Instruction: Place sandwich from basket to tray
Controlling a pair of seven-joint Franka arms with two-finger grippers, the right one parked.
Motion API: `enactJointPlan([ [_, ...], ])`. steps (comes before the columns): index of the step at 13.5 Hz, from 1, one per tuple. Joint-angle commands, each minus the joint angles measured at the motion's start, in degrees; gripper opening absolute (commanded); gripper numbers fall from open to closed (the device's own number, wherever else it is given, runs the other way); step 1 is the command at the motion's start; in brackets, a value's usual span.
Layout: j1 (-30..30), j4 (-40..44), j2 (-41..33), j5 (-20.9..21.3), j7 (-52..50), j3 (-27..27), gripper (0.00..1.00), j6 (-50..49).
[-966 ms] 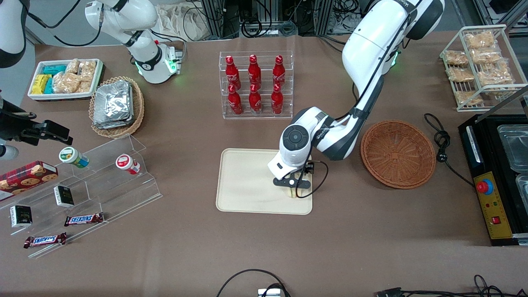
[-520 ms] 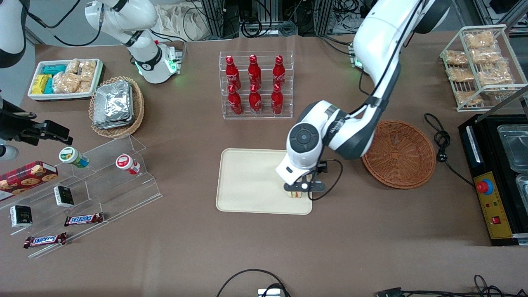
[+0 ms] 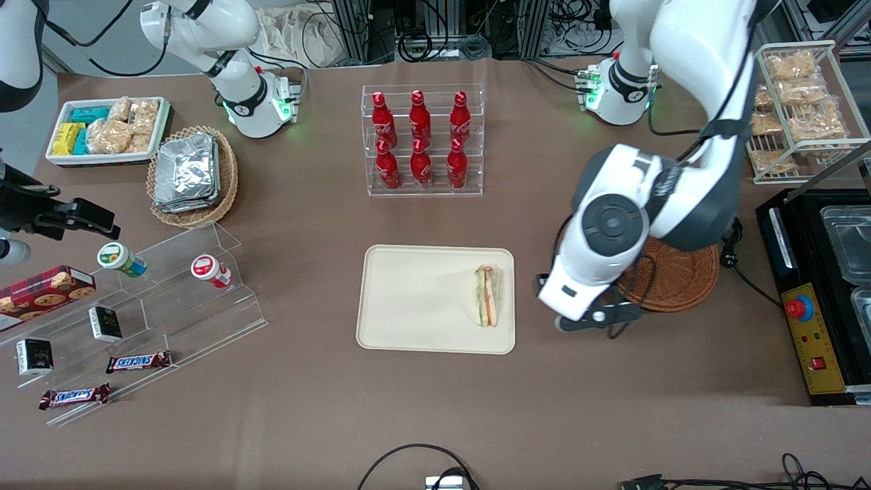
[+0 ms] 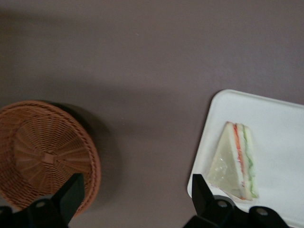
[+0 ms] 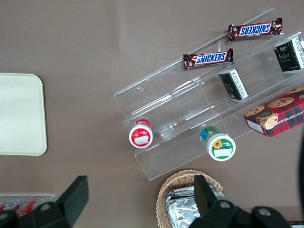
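The sandwich (image 3: 485, 296), a white triangular wedge with red, orange and green layers, lies on the cream tray (image 3: 415, 299), near the tray's edge toward the working arm. My gripper (image 3: 595, 318) hangs open and empty above the bare table between the tray and the reddish-brown wicker basket (image 3: 680, 275). The arm's wrist covers part of the basket. In the left wrist view the sandwich (image 4: 235, 161) rests on the tray (image 4: 280, 123), the basket (image 4: 42, 152) holds nothing, and my gripper (image 4: 137, 199) is spread wide over the brown table.
A clear rack of red bottles (image 3: 422, 139) stands farther from the front camera than the tray. A black machine (image 3: 816, 286) and a cable (image 3: 725, 231) lie beside the basket. Clear step shelves (image 3: 136, 306) with snacks stand toward the parked arm's end.
My gripper has let go of the sandwich, risen and moved off the tray toward the basket. The sandwich stays on the tray, now uncovered.
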Motion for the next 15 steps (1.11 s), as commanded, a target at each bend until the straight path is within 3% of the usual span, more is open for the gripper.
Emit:
enactJointPlan([
  [1, 4.1, -1.1, -4.5, 0.3, 1.0, -0.6, 1.0, -2.2],
  [9, 15.4, -1.5, -10.0, -2.7, 16.1, -0.7, 1.0, -7.6],
  [15, 19.3, -5.0, -13.8, -3.7, 25.2, -0.5, 1.0, -7.0],
])
